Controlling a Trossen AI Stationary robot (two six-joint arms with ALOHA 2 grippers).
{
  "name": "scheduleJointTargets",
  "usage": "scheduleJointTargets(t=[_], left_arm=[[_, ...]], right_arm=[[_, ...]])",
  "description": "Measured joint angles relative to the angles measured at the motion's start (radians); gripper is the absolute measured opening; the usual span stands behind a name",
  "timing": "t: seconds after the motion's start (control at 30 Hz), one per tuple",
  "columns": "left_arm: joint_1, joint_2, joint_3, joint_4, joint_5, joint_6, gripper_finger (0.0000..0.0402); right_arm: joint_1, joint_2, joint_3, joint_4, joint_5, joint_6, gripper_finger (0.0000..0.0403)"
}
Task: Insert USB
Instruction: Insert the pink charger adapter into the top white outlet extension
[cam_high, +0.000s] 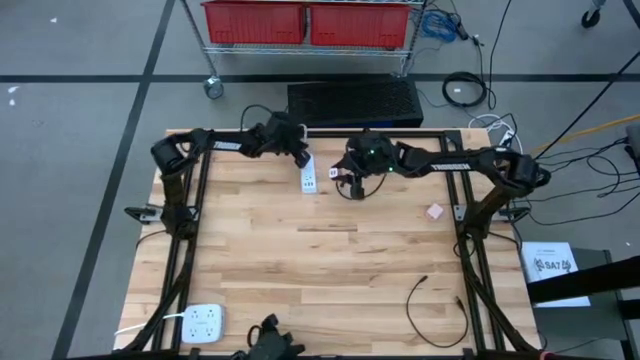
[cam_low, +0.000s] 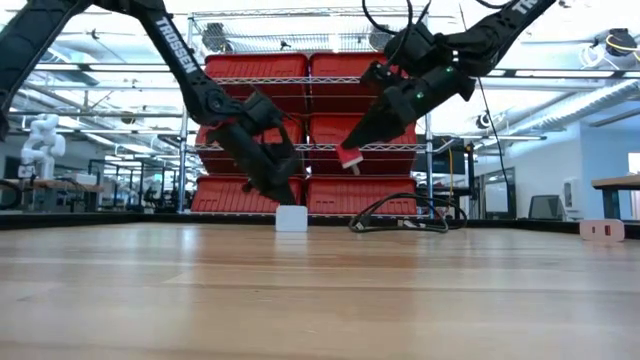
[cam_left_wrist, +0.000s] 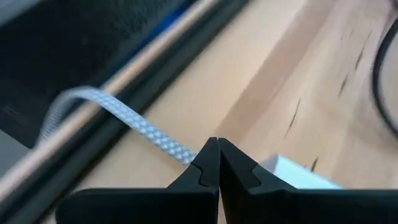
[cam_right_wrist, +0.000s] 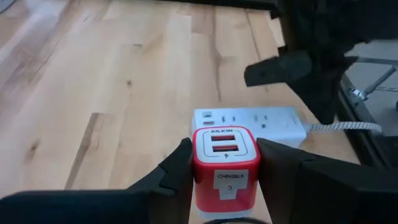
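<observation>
A white power strip lies flat near the table's far edge, its braided cord running off toward the far side. It also shows in the low view and the right wrist view. My left gripper is shut, with its tips just over the strip's cord end. My right gripper is shut on a red USB charger. It holds the charger in the air, to the right of the strip. My left gripper has its shut fingertips right over the strip's cord end; whether they touch it, I cannot tell. My right gripper pinches the red charger's two opposite side faces between its two fingers. The fingers slant down toward the table's left. The charger is lifted clear, and its face with two USB ports points up, back toward the wrist camera.
A black cable lies coiled under my right gripper. A small pink block sits to the right. A loose black cable and a second white power strip lie near the front edge. Bare wood lies between.
</observation>
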Motion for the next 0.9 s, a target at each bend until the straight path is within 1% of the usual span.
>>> scheduleJointTargets(t=[0.07,0.13,0.27,0.33,0.4,0.47,0.53,0.63,0.7,0.77,0.83,0.9], left_arm=[[-0.007,0.011,0.003,-0.026,0.008,0.009,0.0002],[-0.013,0.013,0.003,-0.035,0.042,0.021,0.0002],[-0.043,0.012,-0.002,-0.06,0.077,0.033,0.0001],[-0.061,0.012,-0.002,-0.068,0.102,0.05,0.0001],[-0.082,0.012,-0.002,-0.073,0.129,0.075,0.0001],[-0.108,0.012,-0.003,-0.075,0.137,0.09,0.0001],[-0.131,0.012,-0.003,-0.077,0.144,0.11,0.0001],[-0.158,0.013,-0.004,-0.078,0.162,0.142,0.0001],[-0.175,0.014,-0.005,-0.074,0.162,0.155,0.0001],[-0.189,0.015,-0.005,-0.068,0.165,0.157,0.0001],[-0.198,0.015,-0.005,-0.064,0.166,0.157,0.0001],[-0.204,0.016,-0.006,-0.064,0.165,0.157,0.0001]], right_arm=[[0.009,-0.002,0.0,-0.011,-0.001,-0.001,0.0117],[0.018,-0.002,0.0,-0.019,-0.008,-0.001,0.0117],[0.045,-0.002,-0.018,0.005,-0.03,0.002,0.0117],[0.058,-0.002,-0.032,0.011,-0.059,0.018,0.0117],[0.074,-0.002,-0.055,0.041,-0.081,0.036,0.0117],[0.093,-0.002,-0.091,0.099,-0.081,0.053,0.0117],[0.109,-0.001,-0.14,0.213,-0.096,0.083,0.0117],[0.129,0.006,-0.227,0.474,-0.13,0.126,0.0117],[0.133,0.019,-0.28,0.622,-0.124,0.16,0.0117],[0.132,0.047,-0.313,0.761,-0.095,0.205,0.0117],[0.13,0.089,-0.332,0.867,-0.093,0.238,0.0117],[0.132,0.144,-0.334,0.931,-0.094,0.254,0.0117]])
